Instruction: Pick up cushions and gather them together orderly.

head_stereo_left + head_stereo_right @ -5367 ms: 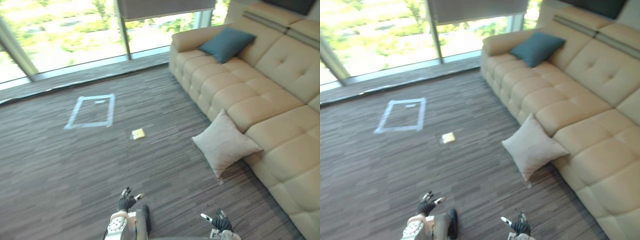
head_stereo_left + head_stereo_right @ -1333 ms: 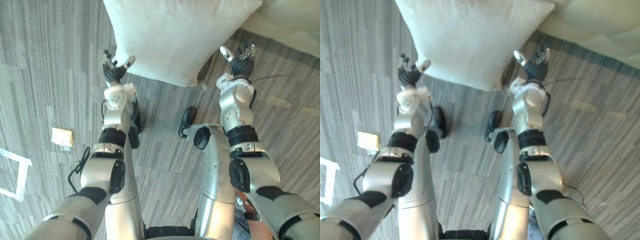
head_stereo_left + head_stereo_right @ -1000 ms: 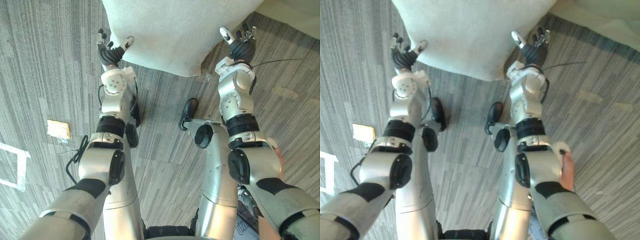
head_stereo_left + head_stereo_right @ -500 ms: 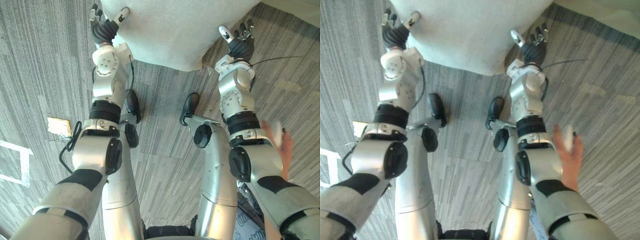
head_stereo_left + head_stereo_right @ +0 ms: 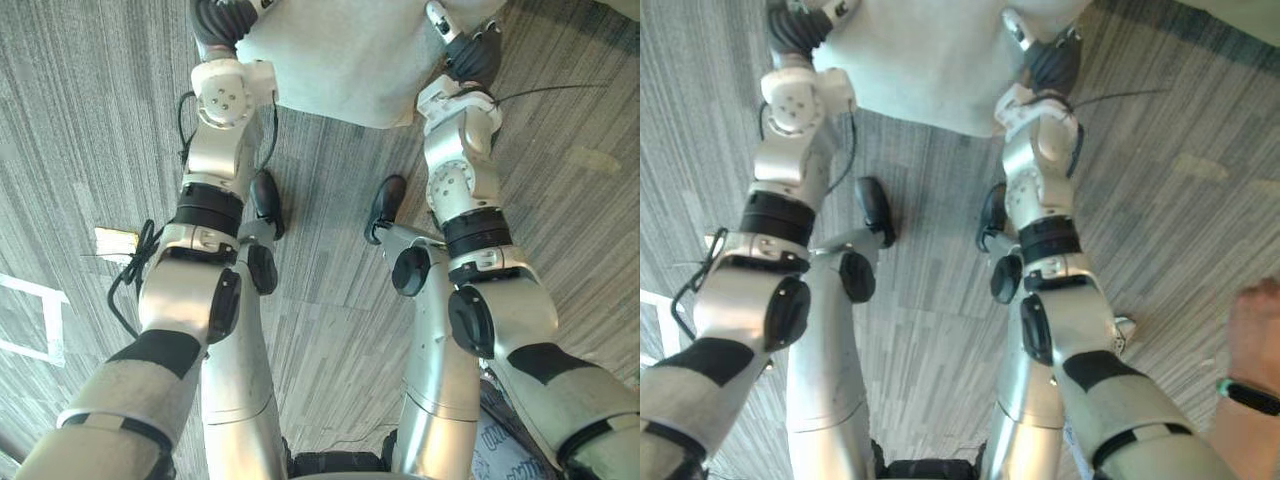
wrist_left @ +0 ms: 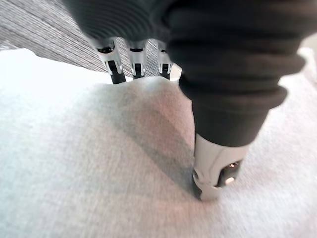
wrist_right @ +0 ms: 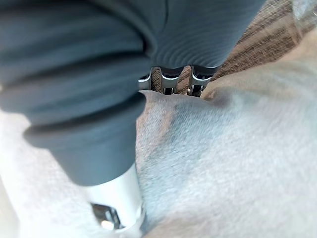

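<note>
While both arms reach forward over the grey carpet (image 5: 330, 290), a pale cushion (image 5: 350, 60) lies at the far end of the head views, caught between the two hands. The left hand (image 5: 218, 15) is at the cushion's left edge and the right hand (image 5: 468, 55) at its right edge, each touching the cloth.

Seen from the left wrist, the thumb (image 6: 215, 173) presses into the cushion's near face and dents it, while the fingers (image 6: 115, 67) reach over the edge to the far face, their tips going out of sight behind the cloth, so this hand pinches the cushion's edge. The right wrist view shows the same hold: its thumb (image 7: 116, 203) bears down on the pale cloth and its fingers (image 7: 171, 82) curl over the rim behind it.

Whether the cushion rests on the carpet or hangs just clear of it I cannot tell.

Off to the left on the carpet lies a small flat yellow slip (image 5: 115, 240) and, further out, a corner of pale tape (image 5: 45, 315). At the right edge a person's hand (image 5: 1252, 330) shows, with a green band (image 5: 1245, 393) at the wrist, well apart from the cushion.
</note>
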